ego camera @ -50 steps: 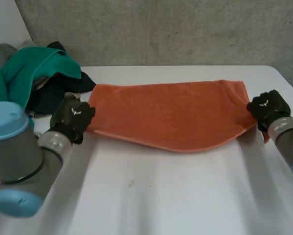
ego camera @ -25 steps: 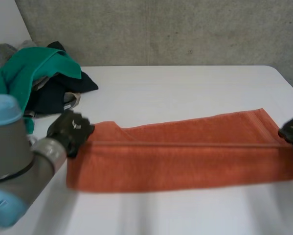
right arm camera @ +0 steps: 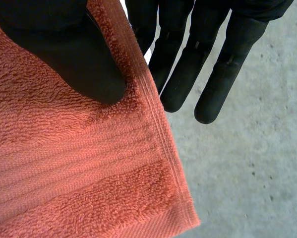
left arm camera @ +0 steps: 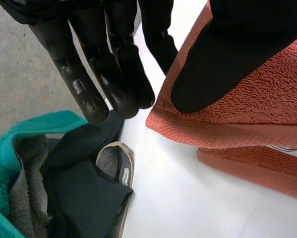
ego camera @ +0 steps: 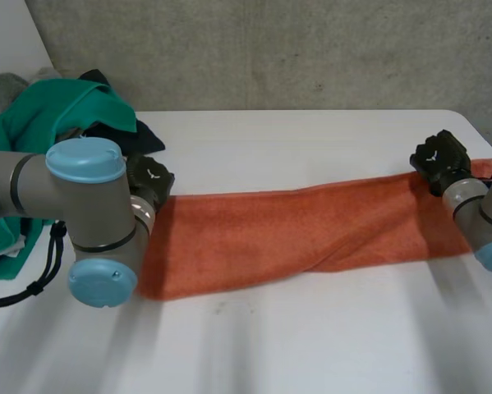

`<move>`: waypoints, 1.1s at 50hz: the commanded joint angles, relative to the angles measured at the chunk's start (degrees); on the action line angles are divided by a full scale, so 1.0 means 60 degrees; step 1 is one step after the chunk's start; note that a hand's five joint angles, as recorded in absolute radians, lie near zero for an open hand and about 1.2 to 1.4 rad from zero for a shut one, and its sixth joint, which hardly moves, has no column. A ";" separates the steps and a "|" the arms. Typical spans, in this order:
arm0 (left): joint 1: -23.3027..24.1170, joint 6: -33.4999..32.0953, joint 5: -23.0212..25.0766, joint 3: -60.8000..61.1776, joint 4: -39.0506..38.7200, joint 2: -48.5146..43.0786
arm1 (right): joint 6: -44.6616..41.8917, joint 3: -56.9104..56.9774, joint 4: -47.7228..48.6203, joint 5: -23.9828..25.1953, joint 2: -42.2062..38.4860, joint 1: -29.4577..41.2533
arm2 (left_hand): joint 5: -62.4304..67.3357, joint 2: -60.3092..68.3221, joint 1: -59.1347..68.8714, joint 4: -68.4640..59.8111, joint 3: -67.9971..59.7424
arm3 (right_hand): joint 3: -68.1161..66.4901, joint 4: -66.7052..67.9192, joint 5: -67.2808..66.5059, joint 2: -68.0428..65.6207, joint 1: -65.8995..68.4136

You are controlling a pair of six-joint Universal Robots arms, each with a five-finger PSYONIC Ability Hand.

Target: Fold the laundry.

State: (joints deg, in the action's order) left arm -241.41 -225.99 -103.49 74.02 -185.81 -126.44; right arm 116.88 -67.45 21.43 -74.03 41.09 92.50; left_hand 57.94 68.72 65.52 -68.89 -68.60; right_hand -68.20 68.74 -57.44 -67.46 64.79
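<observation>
Nearest the camera, the white surface lies bare. Just beyond it the orange towel stretches crosswise from one hand to the other, its near edge down on the surface and a slanting crease running through its middle. The left arm crosses in front of the towel's left end, and the right arm comes in beside its right end.

The left hand pinches the far corner of the towel's left end. In its wrist view the thumb presses down on the hem, and the straight fingers meet the corner from the other side. A second layer of towel shows beneath the held one.

The right hand pinches the far edge at the towel's right end, close to the surface's edge. Its thumb lies on top of the pile and its straight fingers reach past the hem underneath. The concrete wall shows beyond that corner.

Farther back, at the left, a heap of laundry sits on the surface: a green cloth over a dark garment, with a grey cloth tucked among them. The heap lies just beside the left hand's fingertips but apart from the towel. Behind everything stands a rough grey wall.
</observation>
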 commanded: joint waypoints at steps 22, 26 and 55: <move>0.0509 -0.0055 -0.0257 0.0216 -0.1463 0.0330 | 0.3943 -0.1458 -0.2792 0.0209 0.3228 -0.1720 | -0.9648 -0.9778 -0.9245 0.9807 0.9759 | 0.9699 -0.9791 0.9574 0.9577 -0.9132; 0.0523 0.0018 -0.0227 0.0714 -0.1478 0.0725 | 0.3739 -0.1722 -0.4215 0.0912 0.3215 -0.2306 | -0.9648 -0.9778 -0.9245 0.9807 0.9759 | 0.9687 -0.9778 0.9561 0.9565 -0.9120; 0.0626 0.0282 -0.0154 0.1535 -0.1551 0.1925 | 0.1703 -0.1898 -0.1654 -0.0931 0.2481 -0.4211 | -0.9592 -0.9722 -0.9189 0.9751 0.9703 | -0.1967 0.1876 -0.2093 -0.2090 0.2534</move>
State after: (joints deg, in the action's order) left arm -237.41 -224.35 -104.55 81.91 -195.13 -118.56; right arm 131.37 -78.35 5.22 -70.58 51.02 69.92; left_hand 2.85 11.72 10.89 -11.39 -11.64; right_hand -67.94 68.47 -55.43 -67.36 62.56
